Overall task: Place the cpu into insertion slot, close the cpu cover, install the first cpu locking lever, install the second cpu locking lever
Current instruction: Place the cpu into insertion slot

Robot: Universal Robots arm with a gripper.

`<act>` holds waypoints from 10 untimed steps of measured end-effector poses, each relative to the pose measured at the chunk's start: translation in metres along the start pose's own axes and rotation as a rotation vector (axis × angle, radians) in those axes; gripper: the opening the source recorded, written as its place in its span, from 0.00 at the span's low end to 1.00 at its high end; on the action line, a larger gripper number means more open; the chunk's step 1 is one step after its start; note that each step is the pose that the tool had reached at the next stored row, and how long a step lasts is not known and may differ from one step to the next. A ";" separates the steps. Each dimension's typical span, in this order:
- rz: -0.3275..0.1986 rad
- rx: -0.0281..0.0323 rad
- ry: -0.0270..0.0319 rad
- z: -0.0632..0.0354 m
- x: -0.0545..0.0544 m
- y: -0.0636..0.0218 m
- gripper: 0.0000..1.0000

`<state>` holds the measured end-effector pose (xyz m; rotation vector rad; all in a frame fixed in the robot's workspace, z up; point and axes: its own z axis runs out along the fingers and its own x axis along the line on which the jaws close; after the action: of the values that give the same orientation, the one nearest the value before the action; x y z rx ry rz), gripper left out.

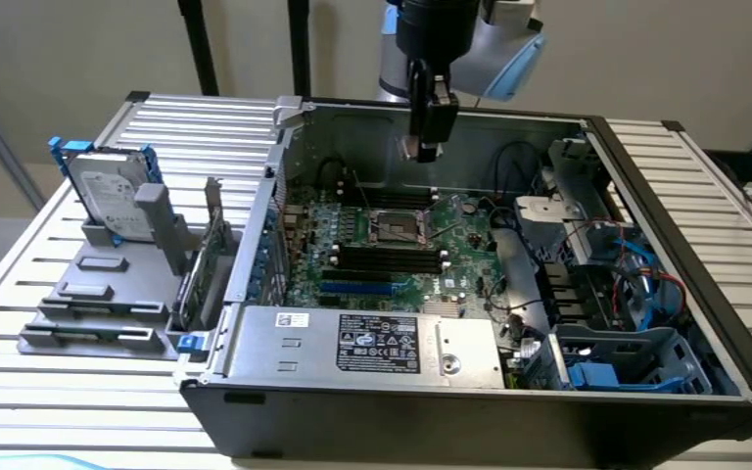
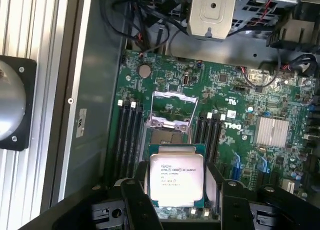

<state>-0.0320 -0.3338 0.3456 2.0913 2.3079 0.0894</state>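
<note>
My gripper (image 1: pixel 425 147) hangs above the open computer case, shut on the cpu (image 2: pixel 176 179). The cpu is a pale square chip with printed text, and it sits flat between my two black fingers (image 2: pixel 139 196). On the green motherboard (image 2: pixel 240 155) below, the insertion slot (image 2: pixel 169 136) lies open, with a dark socket and a silvery rim. The cpu cover (image 2: pixel 170 107), a thin silvery frame, is swung up at the slot's far edge. In the exterior view the insertion slot (image 1: pixel 399 227) is in the middle of the board, lower than my gripper and well apart from it.
Black memory sticks (image 2: pixel 129 135) flank the slot on both sides. A finned heat sink (image 2: pixel 272 131) and cables (image 2: pixel 260 79) sit nearby. The power supply (image 1: pixel 369 343) fills the case's near side. A hard drive (image 1: pixel 105 196) stands on a grey tray at the exterior view's left.
</note>
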 end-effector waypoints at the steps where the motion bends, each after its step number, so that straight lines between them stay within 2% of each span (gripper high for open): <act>1: 0.017 0.0003 -0.0010 0.0006 0.000 0.0000 0.54; 5: 0.085 0.0026 -0.0047 0.0033 0.000 -0.0002 0.54; 7: 0.114 0.0068 -0.0062 0.0049 0.000 -0.0003 0.54; 9: 0.124 0.0131 -0.0067 0.0073 0.000 -0.0005 0.54; 10: 0.124 0.0139 -0.0067 0.0090 0.001 -0.0007 0.54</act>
<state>-0.0323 -0.3329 0.3366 2.2365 2.1796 0.0688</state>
